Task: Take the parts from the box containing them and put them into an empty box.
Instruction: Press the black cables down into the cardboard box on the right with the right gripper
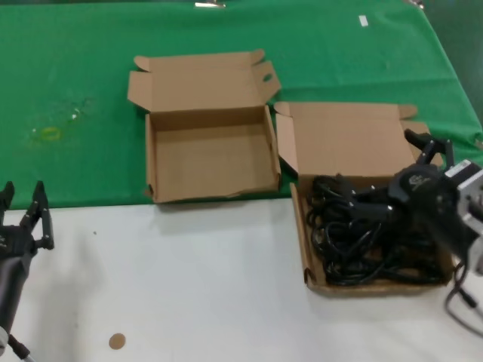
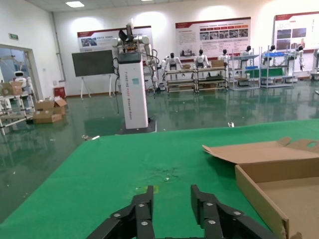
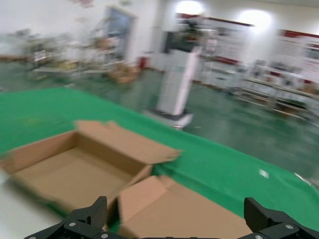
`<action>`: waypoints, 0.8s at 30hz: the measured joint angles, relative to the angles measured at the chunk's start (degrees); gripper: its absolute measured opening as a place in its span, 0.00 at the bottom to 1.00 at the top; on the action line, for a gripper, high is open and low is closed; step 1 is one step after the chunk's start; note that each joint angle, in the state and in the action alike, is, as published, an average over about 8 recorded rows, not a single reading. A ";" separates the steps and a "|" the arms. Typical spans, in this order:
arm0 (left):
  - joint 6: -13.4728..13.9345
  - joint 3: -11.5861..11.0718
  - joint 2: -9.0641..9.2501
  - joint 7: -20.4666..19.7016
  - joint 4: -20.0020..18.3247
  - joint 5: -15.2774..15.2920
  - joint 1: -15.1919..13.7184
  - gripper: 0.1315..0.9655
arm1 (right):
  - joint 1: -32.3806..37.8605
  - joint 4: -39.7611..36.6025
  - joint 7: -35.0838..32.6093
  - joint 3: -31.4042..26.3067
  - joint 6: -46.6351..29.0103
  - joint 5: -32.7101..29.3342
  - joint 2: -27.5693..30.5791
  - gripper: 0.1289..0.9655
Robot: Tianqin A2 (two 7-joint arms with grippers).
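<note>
the right gripper (image 1: 377, 197) hangs over the tangled black cables (image 1: 362, 245) in the right-hand box (image 1: 311, 268), fingers spread wide; it seems not to touch them, though the arm hides part of the pile. the empty box (image 1: 211, 154) lies just left (lid open). the left gripper (image 1: 23, 219) waits parted near the table's left edge.

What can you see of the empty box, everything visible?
The empty box is a shallow brown cardboard mailer with nothing inside. Its hinged lid is folded open away from the robot, showing tuck tabs and a hole near one corner. The front edge looks frayed and whitish. It sits flat, mostly on the green cloth, its front edge at the white surface, to the left of the box holding the cables. Neither end effector touches it.
</note>
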 joint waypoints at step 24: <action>0.00 0.00 0.00 -0.02 0.00 0.01 0.00 0.03 | 20.96 -13.22 -13.60 -4.62 -48.27 -11.80 15.55 1.00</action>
